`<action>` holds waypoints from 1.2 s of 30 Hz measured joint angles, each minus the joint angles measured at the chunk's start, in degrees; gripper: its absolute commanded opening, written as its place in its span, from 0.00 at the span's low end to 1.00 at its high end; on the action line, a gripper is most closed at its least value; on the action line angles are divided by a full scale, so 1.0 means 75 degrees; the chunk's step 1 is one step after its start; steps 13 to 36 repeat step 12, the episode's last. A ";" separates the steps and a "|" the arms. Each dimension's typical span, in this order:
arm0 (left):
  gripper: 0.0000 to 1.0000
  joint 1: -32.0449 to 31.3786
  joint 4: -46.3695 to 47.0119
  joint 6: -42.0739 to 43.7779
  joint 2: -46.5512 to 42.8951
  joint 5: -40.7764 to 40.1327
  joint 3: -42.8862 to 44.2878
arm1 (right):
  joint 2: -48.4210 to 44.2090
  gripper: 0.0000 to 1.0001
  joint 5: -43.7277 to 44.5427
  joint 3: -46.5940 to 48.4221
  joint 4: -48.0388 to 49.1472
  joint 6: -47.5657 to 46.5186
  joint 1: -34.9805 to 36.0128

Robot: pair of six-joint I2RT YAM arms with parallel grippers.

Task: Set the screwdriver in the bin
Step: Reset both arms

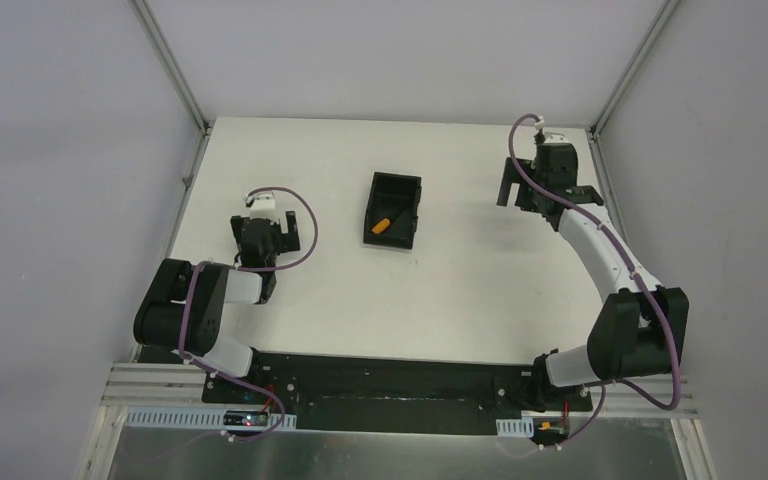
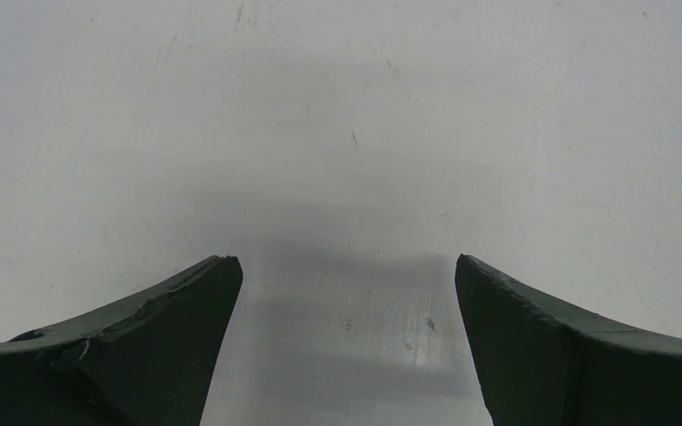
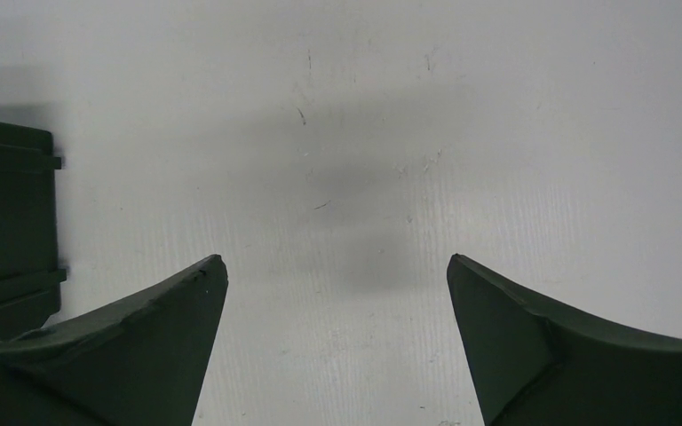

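While the screwdriver (image 1: 382, 224) lies in the bin (image 1: 397, 180), left hand (image 2: 348, 259) and right hand (image 3: 337, 257) (fingers apart) stand well clear.

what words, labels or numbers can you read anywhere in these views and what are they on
No readable text in any view.
The bin and the screwdriver lying in it show no label or brand.
The small boards at the near edge may carry print, but it is too small to read.
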 measured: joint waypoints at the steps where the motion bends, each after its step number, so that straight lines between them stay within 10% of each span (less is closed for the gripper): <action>1: 0.99 0.0000 0.0000 0.0000 0.0000 0.0000 0.0000 | 0.0000 0.99 -0.0079 -0.0041 0.0047 -0.0020 -0.0061; 36: 0.99 0.0000 0.0000 0.0000 0.0000 0.0000 0.0000 | 0.0003 0.99 -0.0729 -0.0376 0.0291 -0.0102 -0.0525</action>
